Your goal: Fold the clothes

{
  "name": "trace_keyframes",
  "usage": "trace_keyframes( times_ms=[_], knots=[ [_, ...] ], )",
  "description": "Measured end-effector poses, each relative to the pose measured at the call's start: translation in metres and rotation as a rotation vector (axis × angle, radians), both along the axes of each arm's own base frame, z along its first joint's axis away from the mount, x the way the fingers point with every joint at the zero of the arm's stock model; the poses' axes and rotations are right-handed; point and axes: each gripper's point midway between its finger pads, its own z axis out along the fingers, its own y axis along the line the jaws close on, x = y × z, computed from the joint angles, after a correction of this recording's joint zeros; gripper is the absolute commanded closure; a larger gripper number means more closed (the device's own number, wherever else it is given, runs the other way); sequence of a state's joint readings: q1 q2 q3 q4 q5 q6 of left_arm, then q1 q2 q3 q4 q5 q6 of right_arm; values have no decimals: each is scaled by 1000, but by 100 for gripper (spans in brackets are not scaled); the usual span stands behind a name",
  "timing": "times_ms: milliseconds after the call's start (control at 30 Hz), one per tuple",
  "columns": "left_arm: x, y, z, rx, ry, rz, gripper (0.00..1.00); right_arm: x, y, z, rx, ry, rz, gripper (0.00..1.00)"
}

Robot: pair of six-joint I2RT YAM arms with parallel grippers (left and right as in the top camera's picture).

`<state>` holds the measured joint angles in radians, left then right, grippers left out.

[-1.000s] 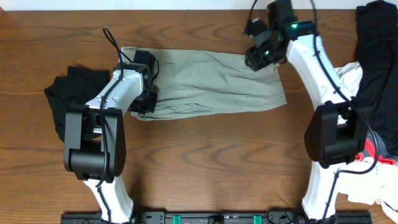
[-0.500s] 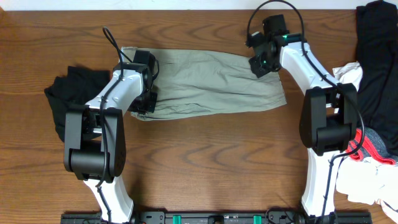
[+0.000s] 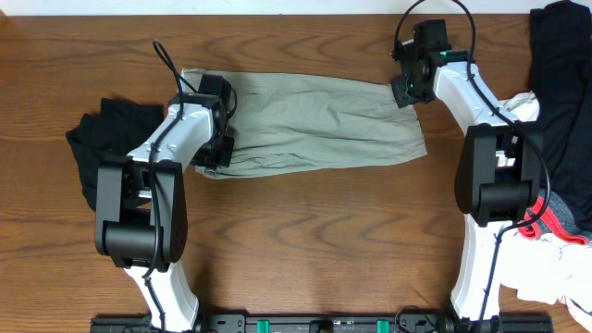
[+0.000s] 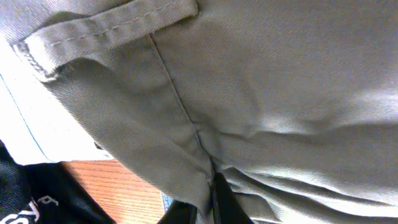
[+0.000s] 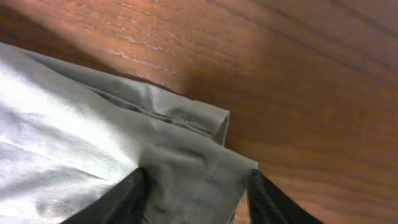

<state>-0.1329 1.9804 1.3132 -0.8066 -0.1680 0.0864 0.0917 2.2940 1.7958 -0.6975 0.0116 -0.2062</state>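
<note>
Two grippers sit at opposite ends of the khaki shorts [image 3: 314, 125], which lie spread flat across the table [image 3: 305, 240]. The left gripper [image 3: 215, 141] is over the waistband end. Its wrist view shows the dark fingertips [image 4: 233, 210] pressed together on a fold of the cloth, near a belt loop [image 4: 106, 31]. The right gripper [image 3: 404, 91] is at the far upper corner of the shorts. From its wrist camera the fingers [image 5: 127, 199] stand apart, one on each side of the hem corner, with loose cloth lying between them. A black garment [image 3: 102, 139] lies crumpled on the left gripper's outer side. Outward of the right arm is a pile of clothes [image 3: 555, 74] in black, white and red.
</note>
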Motion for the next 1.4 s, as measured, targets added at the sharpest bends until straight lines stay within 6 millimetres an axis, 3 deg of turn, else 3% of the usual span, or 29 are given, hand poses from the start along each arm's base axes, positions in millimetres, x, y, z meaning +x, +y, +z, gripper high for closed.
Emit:
trace_keyframes(
  times_ms=[267,567,833,1100,1333,1400],
  knots=[
    [0,0,0,0,0,0,91,-10,-14,2,103,58,-141,34],
    [1,0,0,-1,-3,0,91,-44,-36,22,372,204,-238,28],
    [1,0,0,-1,-3,0,91,-55,-19,24,482,268,-227,27],
    [1,0,0,0,-3,0,91,-62,-5,-5,519,350,-223,25],
    [1,0,0,-1,-3,0,91,-58,7,-7,591,367,-207,34],
    [1,0,0,-1,-3,0,91,-57,13,-8,621,374,-197,49]
  ],
)
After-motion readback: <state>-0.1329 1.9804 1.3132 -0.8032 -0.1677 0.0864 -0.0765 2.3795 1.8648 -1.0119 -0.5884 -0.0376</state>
